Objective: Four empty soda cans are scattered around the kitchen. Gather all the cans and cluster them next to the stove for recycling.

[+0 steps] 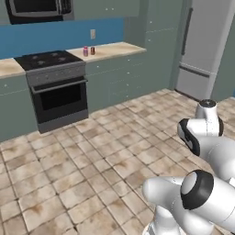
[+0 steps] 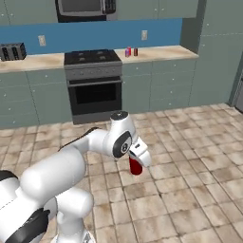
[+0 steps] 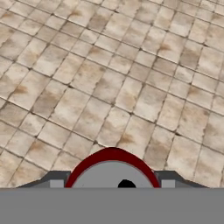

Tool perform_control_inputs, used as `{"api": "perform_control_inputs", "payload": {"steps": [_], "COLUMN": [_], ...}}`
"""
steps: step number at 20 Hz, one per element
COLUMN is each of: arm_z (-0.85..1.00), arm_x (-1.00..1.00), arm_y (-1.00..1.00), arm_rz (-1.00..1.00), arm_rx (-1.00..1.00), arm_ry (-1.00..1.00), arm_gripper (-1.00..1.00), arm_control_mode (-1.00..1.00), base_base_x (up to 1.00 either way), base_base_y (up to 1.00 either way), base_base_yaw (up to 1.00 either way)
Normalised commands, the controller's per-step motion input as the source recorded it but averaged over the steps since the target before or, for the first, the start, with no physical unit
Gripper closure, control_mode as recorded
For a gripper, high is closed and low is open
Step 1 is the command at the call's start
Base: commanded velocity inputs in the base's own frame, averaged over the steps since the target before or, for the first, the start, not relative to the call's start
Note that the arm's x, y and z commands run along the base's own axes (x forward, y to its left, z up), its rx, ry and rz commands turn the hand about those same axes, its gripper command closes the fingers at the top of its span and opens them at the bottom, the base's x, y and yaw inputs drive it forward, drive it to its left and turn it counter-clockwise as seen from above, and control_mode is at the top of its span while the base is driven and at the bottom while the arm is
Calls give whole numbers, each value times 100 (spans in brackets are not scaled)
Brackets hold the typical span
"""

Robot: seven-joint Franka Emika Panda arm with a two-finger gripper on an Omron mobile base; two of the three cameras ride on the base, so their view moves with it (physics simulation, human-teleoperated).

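My gripper (image 2: pixel 136 160) hangs over the tiled floor in the middle of the kitchen, shut on a red soda can (image 2: pixel 135 167). In the hand view the can's silvery top with its red rim (image 3: pixel 111 168) sits between the two dark fingers (image 3: pixel 56 181). Three more small cans, a purple one (image 1: pixel 85 51), a red one close behind it and a darker one (image 1: pixel 92 50), stand upright on the beige counter just right of the black stove (image 1: pixel 48 59). In the right base view they show as the purple can (image 2: pixel 128 51), the red can just behind it and the darker can (image 2: pixel 135 51) beside the stove (image 2: pixel 92 58).
A microwave (image 2: pixel 85 7) hangs above the stove. A toaster (image 2: pixel 13 51) stands on the counter to the stove's left. A grey fridge (image 1: pixel 202 46) stands at the far right. Brown tiled floor (image 1: pixel 82 160) lies open between me and the cabinets.
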Motion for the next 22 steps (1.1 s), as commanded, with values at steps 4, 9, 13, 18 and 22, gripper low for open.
{"api": "perform_control_inputs", "payload": {"steps": [4, 9, 13, 18, 22], "arm_z": [0, 0, 0, 0, 0], "arm_x": [0, 0, 0, 0, 0], "arm_y": [0, 0, 0, 0, 0], "arm_rz": [0, 0, 0, 0, 0], "arm_rx": [0, 0, 0, 0, 0], "arm_ry": [0, 0, 0, 0, 0], "arm_gripper": [100, 100, 100, 100, 100], "arm_control_mode": [100, 100, 100, 100, 100], "base_base_x": [72, 71, 69, 59, 55], "base_base_y": [-13, -16, -19, -27, -30], "base_base_yaw": [24, 23, 23, 24, 26]}}
